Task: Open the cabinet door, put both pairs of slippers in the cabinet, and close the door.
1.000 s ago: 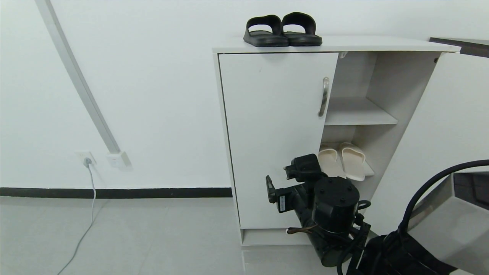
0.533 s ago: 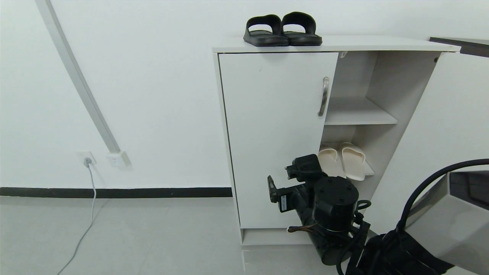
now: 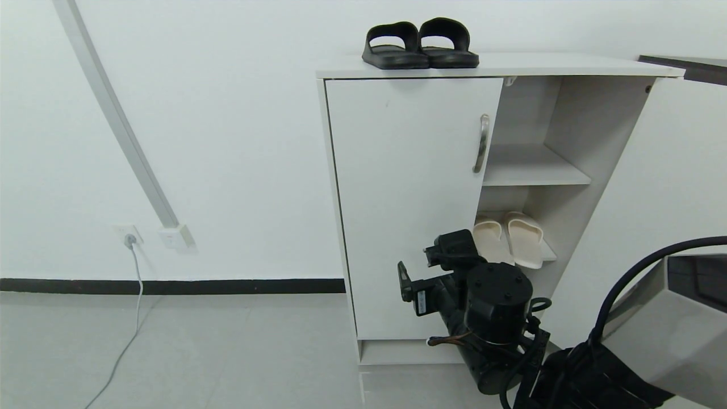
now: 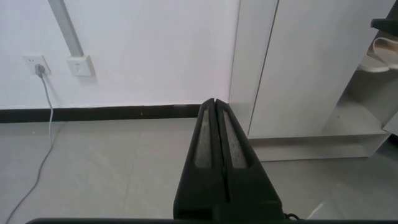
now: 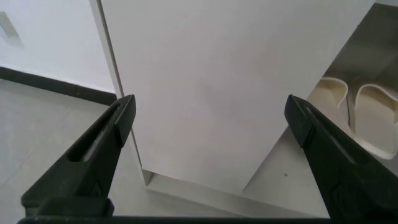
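Note:
A black pair of slippers [image 3: 420,44] sits on top of the white cabinet [image 3: 409,210]. A cream pair [image 3: 514,238] lies on the lower shelf behind the open right door [image 3: 653,199]; the cream pair [image 5: 357,109] lies beside the shut left door [image 5: 205,81]. My right arm [image 3: 494,307] hangs low in front of the cabinet. My right gripper [image 5: 210,102] is open and empty, facing the shut left door. My left gripper [image 4: 214,121] is shut on nothing, low over the floor, pointing at the cabinet's base [image 4: 311,146].
The left door carries a metal handle [image 3: 483,143]. The upper shelf [image 3: 534,167] is bare. A wall socket with a grey cable [image 3: 133,267] sits on the left, with grey tile floor [image 3: 199,352] in front. A slanted wall duct [image 3: 113,113] runs above.
My right arm has hardly moved. The slippers and both doors are where they were.

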Tool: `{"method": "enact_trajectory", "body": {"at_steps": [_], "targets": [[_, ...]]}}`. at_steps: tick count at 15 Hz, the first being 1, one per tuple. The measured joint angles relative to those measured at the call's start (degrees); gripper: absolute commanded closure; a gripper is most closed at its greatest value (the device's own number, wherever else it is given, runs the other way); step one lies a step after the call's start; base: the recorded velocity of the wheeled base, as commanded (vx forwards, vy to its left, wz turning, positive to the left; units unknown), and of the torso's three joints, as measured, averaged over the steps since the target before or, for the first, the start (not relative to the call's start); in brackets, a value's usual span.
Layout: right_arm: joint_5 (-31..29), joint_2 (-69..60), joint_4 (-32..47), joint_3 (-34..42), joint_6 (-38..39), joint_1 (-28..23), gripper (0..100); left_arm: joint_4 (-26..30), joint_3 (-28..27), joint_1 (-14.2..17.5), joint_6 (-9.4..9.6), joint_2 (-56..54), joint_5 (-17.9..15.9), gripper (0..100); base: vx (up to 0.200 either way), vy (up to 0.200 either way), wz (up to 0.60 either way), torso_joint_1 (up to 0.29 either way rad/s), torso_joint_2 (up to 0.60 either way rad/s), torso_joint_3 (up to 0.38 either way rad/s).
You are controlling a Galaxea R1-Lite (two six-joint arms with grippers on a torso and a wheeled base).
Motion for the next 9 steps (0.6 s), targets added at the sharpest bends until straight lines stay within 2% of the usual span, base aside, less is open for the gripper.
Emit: {"method": "enact_trajectory", "body": {"at_steps": [1,4,9], "targets": [[0.0,0.0,0.0,0.0,0.0,0.0,0,0.0,0.0,0.0,-0.02,0.0,0.0,100,0.000,0.000,0.00,0.002,-0.06,-0.032],[0.0,0.1,-0.2,0.0,0.0,0.0,0,-0.1,0.0,0.0,-0.04,0.0,0.0,100,0.000,0.000,0.00,0.006,-0.19,-0.289],[0.0,0.2,0.0,0.0,0.0,0.1,0,0.0,0.0,0.0,-0.04,0.0,0.0,100,0.000,0.000,0.00,0.067,-0.50,-0.366]]}}
